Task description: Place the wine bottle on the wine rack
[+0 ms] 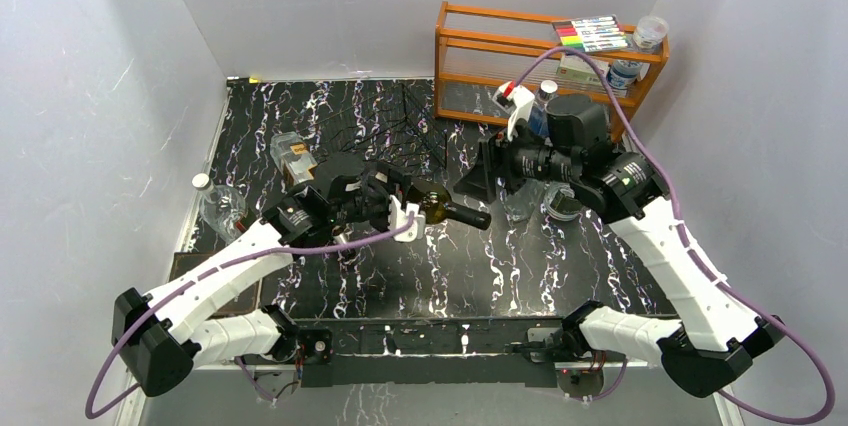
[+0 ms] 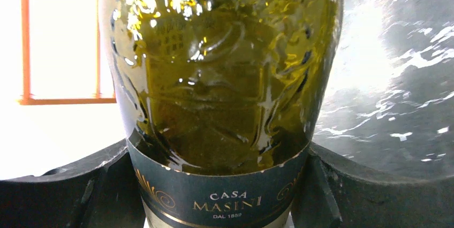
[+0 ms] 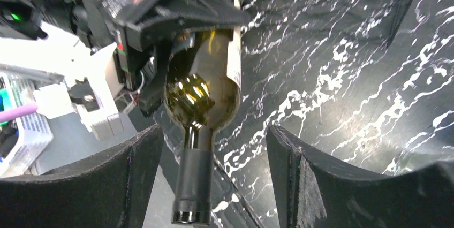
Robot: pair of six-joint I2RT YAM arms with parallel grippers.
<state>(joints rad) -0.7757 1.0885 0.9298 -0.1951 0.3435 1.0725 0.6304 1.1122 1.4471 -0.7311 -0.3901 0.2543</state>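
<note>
Between the fingers (image 2: 326, 185) of the left pincer (image 1: 403, 210), the wine bottle (image 1: 445, 208) is clenched across its labelled body. It lies about level near the middle of the table (image 1: 560, 276), capped neck pointing right; it hangs well clear of the surface. The right pincer (image 3: 214, 153) stands open just short of that neck, jaws spread wide and touching nothing. I judge the green glass heavy, stiff, smooth and breakable. The paper label should give the pads better purchase than bare glass, so the body by the label, close to the weight, looks the sound place to hold. The thin neck would let it swing or slip. A round body may also roll in a single grip if tilted. Farther back, well apart from the bottle, stands the wine rack (image 1: 405, 121), a low lattice of thin black wire that looks light enough to shift under a hard landing, so a slow lowering seems wise
</note>
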